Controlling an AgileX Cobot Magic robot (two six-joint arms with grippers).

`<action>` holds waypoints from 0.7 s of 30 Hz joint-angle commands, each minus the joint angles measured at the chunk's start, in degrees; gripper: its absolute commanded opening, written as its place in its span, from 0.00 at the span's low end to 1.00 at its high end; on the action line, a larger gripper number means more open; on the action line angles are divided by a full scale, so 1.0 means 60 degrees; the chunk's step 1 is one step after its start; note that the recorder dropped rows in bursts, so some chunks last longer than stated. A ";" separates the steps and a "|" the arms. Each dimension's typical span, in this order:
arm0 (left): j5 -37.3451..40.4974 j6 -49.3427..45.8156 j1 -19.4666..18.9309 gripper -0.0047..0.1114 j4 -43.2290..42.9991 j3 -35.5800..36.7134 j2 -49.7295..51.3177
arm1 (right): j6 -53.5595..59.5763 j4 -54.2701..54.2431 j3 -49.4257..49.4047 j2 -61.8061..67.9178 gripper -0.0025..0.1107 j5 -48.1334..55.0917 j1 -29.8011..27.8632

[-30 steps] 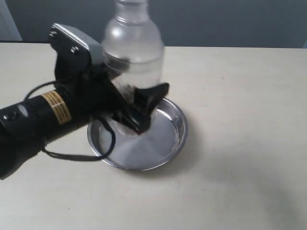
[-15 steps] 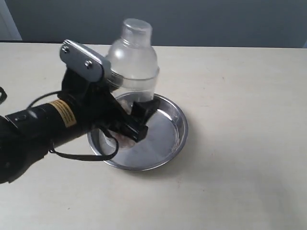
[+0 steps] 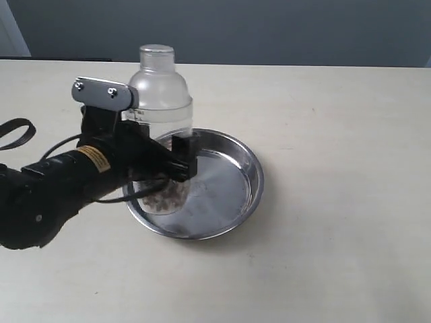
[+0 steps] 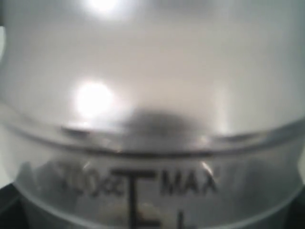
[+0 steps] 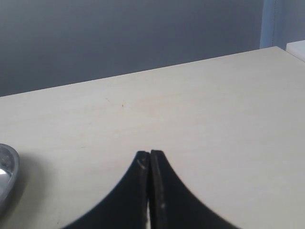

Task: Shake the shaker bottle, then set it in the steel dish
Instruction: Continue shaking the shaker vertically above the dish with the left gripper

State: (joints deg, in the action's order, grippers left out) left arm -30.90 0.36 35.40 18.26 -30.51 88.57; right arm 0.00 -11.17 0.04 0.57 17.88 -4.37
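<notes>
The shaker bottle, frosted clear plastic with a round cap, is held in the air over the left part of the steel dish. Brown and white grains lie at its bottom. My left gripper reaches in from the left and is shut on the bottle's lower body, with one black finger in front of it. The left wrist view is filled by the bottle with a "MAX" mark. My right gripper is shut on nothing above bare table, with the dish's rim off to one side.
The dish sits mid-table on a pale wooden top. A black cable loop lies near the left arm. A dark grey wall runs behind the table's far edge.
The bottle has come down from a raised, blurred position but is still held above the dish. My left arm has dropped and shifted left with it.
</notes>
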 commanded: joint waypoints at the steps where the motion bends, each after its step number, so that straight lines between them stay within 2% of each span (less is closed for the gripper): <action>1: -0.1334 0.0717 0.0123 0.04 -0.3854 -0.0828 -0.1598 | 0.0000 0.0027 -0.0006 -0.0047 0.02 -0.0075 -0.0029; 3: -0.0669 0.0692 0.0123 0.04 -0.3628 -0.1189 -0.2309 | 0.0000 0.0027 -0.0006 -0.0047 0.02 -0.0075 -0.0029; 6: 0.0289 0.0428 0.0123 0.04 -0.2668 -0.0716 -0.1543 | 0.0000 0.0027 -0.0006 -0.0047 0.02 -0.0075 -0.0029; 8: -0.0018 0.0533 0.0123 0.04 -0.2035 -0.0403 -0.0634 | 0.0000 0.0027 -0.0006 -0.0047 0.02 -0.0075 -0.0029; 10: -0.0238 0.1137 0.0143 0.04 -0.2618 -0.0405 -0.0542 | 0.0000 0.0027 -0.0006 -0.0047 0.02 -0.0075 -0.0029; 12: -0.0731 0.1348 0.0143 0.04 -0.3923 -0.0654 -0.1363 | 0.0000 0.0027 -0.0006 -0.0047 0.02 -0.0075 -0.0029; 14: -0.0900 0.1330 0.0143 0.04 -0.4321 -0.1077 -0.2401 | 0.0000 0.0027 -0.0006 -0.0047 0.02 -0.0075 -0.0029; 16: -0.0531 0.1306 0.0143 0.04 -0.3923 -0.1121 -0.2691 | 0.0000 0.0027 -0.0006 -0.0047 0.02 -0.0075 -0.0029; 18: 0.0115 0.1046 0.0143 0.04 -0.3508 -0.0693 -0.1919 | 0.0000 0.0027 -0.0006 -0.0047 0.02 -0.0075 -0.0029; 19: 0.0004 0.1009 0.0143 0.04 -0.3240 -0.0475 -0.1407 | 0.0000 0.0027 -0.0006 -0.0047 0.02 -0.0075 -0.0029; 21: -0.1126 0.1030 0.0125 0.04 -0.2720 -0.0188 -0.0425 | 0.0000 0.0027 -0.0006 -0.0047 0.02 -0.0075 -0.0029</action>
State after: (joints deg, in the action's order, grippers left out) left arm -36.61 6.82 36.14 -1.79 -34.52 78.93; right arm 0.00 -11.17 0.04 0.57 17.88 -4.37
